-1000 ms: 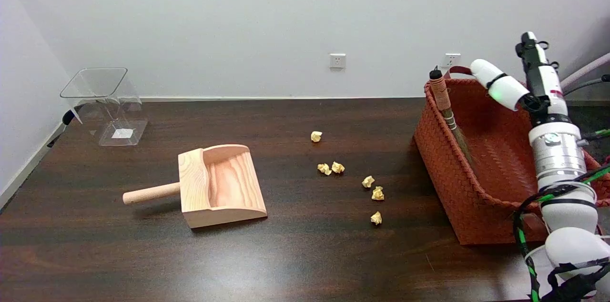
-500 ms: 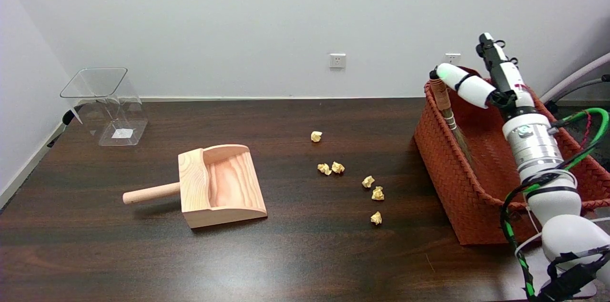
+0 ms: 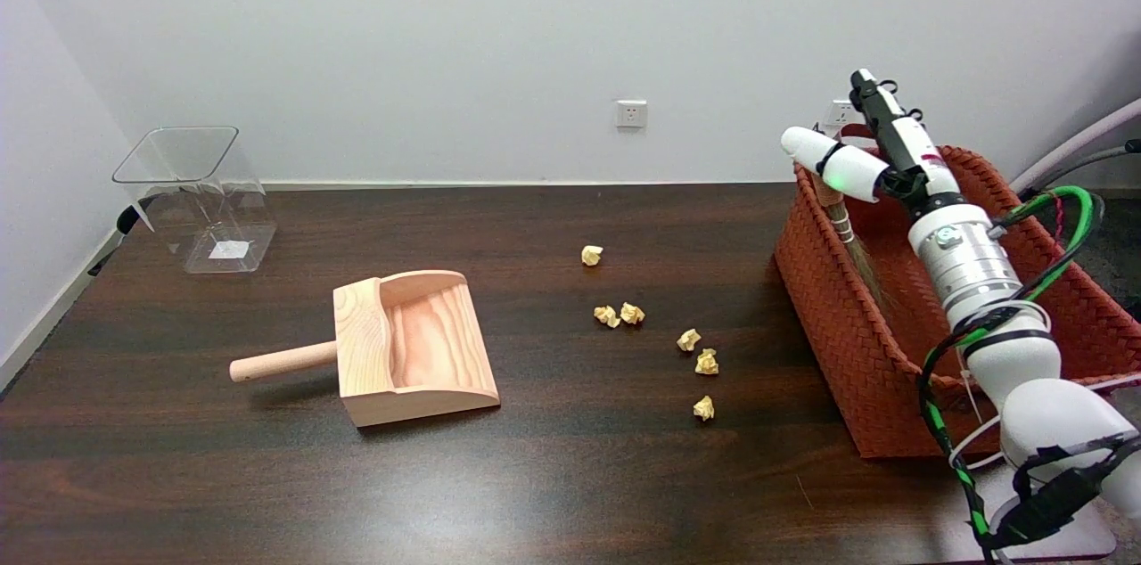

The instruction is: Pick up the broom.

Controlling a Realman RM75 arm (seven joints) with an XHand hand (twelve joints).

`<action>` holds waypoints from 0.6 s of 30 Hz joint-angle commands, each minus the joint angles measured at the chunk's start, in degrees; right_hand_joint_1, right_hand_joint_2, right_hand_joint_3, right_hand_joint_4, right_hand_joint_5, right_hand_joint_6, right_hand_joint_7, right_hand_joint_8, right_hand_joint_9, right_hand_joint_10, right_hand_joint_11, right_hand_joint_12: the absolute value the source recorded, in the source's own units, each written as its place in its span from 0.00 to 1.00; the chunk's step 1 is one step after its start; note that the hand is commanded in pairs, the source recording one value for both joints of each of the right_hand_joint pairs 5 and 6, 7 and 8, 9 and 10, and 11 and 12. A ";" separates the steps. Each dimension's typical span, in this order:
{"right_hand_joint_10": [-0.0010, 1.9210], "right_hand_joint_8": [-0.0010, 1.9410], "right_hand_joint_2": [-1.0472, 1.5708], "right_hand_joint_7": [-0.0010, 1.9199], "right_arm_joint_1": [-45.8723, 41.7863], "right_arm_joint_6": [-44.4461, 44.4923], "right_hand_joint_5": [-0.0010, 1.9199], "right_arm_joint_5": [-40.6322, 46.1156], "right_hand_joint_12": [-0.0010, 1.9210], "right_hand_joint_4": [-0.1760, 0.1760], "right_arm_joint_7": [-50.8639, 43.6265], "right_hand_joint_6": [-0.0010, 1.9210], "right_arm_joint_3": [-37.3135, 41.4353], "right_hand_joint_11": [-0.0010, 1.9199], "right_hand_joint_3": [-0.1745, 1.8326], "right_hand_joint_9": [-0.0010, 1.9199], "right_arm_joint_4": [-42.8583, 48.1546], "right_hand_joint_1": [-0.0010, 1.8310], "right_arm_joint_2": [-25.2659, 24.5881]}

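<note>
Spans nearly the whole view: a dark wood-grain desk (image 3: 553, 476), backed by a pale wall with two sockets. Stands at the desk's right edge, toward the far side: a rust-red woven basket (image 3: 838, 342), long and open-topped. Rises from the near right corner over that basket: the white right arm, wrapped in green and black cable, ending in the right hand (image 3: 860, 159) above the basket's far left corner. Spread, with nothing visibly clasped; one white finger stretches left across the top of the broom handle, another points up toward the wall, though actual contact with the handle cannot be told from here. Leans inside the basket against its left wall: the broom (image 3: 842, 231), wrapped handle up at the far left corner and bristles slanting down into the basket's interior, its top end hidden behind the hand. Lies left of the desk's middle: a pale wooden dustpan (image 3: 410, 347), round handle pointing toward the left edge, open mouth toward the right edge. Sits tilted at the far left corner: a clear plastic bin (image 3: 192, 195). Scattered between the dustpan and the basket, near the desk's centre: six small crumpled paper scraps (image 3: 704, 362), yellowish, two of them touching.
</note>
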 commanded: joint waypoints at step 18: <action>0.00 0.13 0.77 0.14 5.55 -4.97 0.00 2.30 0.00 0.50 -1.26 0.00 -2.77 0.00 0.00 0.00 -7.63 0.38 0.04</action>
